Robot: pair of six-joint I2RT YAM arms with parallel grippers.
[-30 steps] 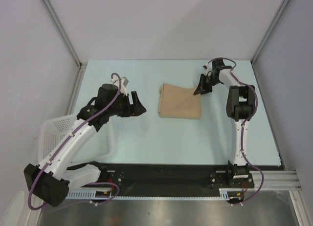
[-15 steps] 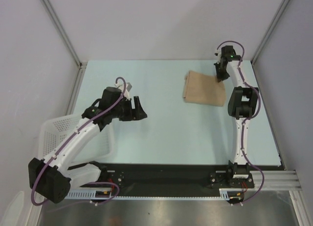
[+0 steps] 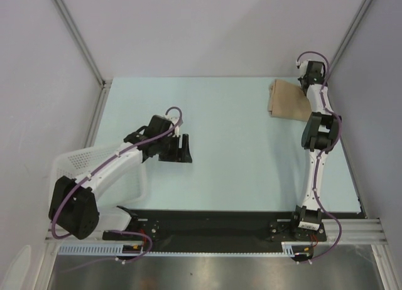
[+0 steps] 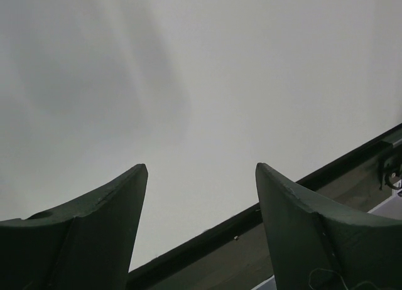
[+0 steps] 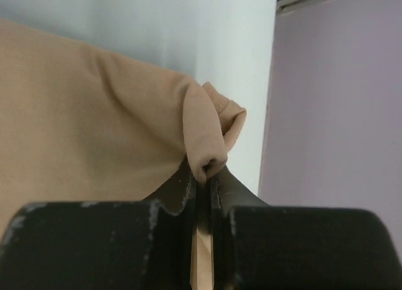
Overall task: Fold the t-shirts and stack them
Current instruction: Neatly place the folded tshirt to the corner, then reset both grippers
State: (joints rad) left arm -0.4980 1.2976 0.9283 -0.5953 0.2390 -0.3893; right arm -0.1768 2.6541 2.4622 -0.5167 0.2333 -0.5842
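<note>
A folded tan t-shirt (image 3: 287, 100) lies at the far right corner of the pale table (image 3: 239, 158). My right gripper (image 3: 306, 86) is shut on the shirt's edge; in the right wrist view the cloth (image 5: 94, 127) bunches between the closed fingers (image 5: 179, 189), with my right gripper (image 5: 202, 177) close to the right wall. My left gripper (image 3: 183, 149) is open and empty over the middle left of the table; in the left wrist view my left gripper (image 4: 201, 171) shows both fingertips wide apart above bare table.
A white lattice basket (image 3: 69, 167) stands at the near left, partly under the left arm. Grey walls and metal posts (image 3: 345, 39) close in the table at the back and sides. A black rail (image 3: 213, 224) runs along the near edge.
The right gripper has dragged the folded shirt from the middle back of the table to the far right corner. The left gripper moved slightly right and toward the near side.
</note>
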